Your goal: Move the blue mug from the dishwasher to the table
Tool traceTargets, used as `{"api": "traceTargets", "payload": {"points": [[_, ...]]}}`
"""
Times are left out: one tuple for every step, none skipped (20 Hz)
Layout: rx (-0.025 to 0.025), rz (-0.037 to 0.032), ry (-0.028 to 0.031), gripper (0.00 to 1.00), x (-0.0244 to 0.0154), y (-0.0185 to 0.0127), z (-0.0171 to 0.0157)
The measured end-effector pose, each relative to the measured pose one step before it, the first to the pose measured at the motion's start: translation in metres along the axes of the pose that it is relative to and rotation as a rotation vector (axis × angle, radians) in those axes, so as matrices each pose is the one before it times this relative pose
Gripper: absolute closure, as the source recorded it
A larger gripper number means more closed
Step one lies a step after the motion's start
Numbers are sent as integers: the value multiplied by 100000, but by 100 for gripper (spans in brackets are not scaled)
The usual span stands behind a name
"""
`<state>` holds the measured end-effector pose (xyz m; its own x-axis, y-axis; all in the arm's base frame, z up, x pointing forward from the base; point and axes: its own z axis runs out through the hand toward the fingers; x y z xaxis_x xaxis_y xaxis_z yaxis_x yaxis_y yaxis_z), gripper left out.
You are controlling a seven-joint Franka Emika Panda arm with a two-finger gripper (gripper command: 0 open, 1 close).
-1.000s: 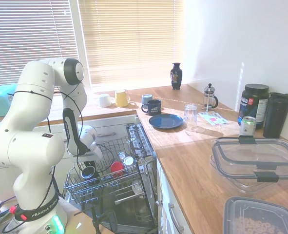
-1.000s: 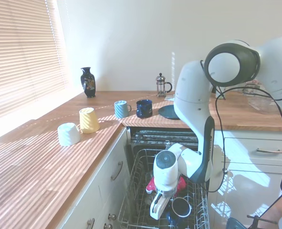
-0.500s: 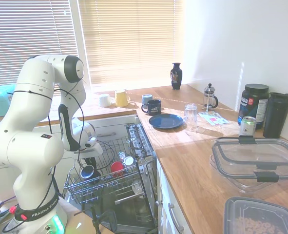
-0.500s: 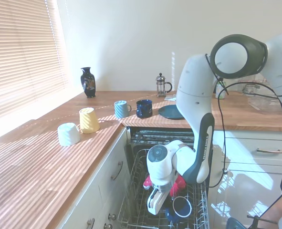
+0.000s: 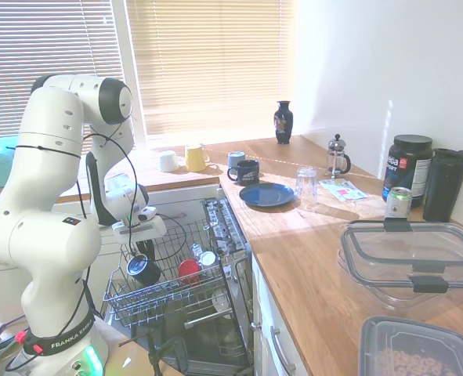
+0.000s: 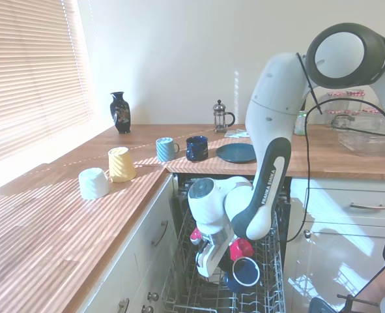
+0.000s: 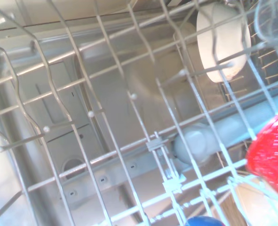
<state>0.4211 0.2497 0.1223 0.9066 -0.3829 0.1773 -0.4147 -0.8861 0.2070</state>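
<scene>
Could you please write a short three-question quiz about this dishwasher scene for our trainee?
1. True or false: the dark navy cylindrical mug is held by the tool above the grey wire dish rack.
2. Which item lies in the rack next to the mug: A) a red cup, B) a yellow mug, C) a glass?
3. Fill in: the round dark blue plate sits on the wooden ____.

Key: 1 true; 2 A; 3 countertop.
</scene>
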Motion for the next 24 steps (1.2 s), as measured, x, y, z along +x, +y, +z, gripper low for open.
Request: {"api": "traceTargets", "payload": {"points": [[-762,-194,-674,100,550,166,-682],[-1083,-474,-187,100,784,372,-748],[-646,-194,-96,100,962,501,-783],[-373,-68,-80,100,1038,591,-762],[-251,-6,-157,100,1059,670,-724],[-234,15,-255,100,938,640,-736],[-164,14,-198,100,854,621,-670],[-339,122,-96,100,812,675,-660],[-426,192,-108,100,731,690,-672],[-725,316,96,100,760,841,-676],[-683,351,-143,100,656,960,-551],[-698,753,62,100,628,1196,-481],[-593,1018,-105,100,686,1332,-404],[-294,1127,-80,100,747,1348,-482],[-210,1084,220,100,831,1270,-565],[-163,1120,322,100,938,1235,-782],[99,1038,378,100,869,1141,-917],[-140,840,253,100,719,1088,-961],[-12,1019,414,100,636,1056,-1065],[130,947,653,100,642,1058,-1105],[321,1004,557,100,564,930,-1057],[630,1321,497,100,628,890,-891],[662,1426,85,100,671,861,-674],[509,1308,-274,100,701,774,-426]]}}
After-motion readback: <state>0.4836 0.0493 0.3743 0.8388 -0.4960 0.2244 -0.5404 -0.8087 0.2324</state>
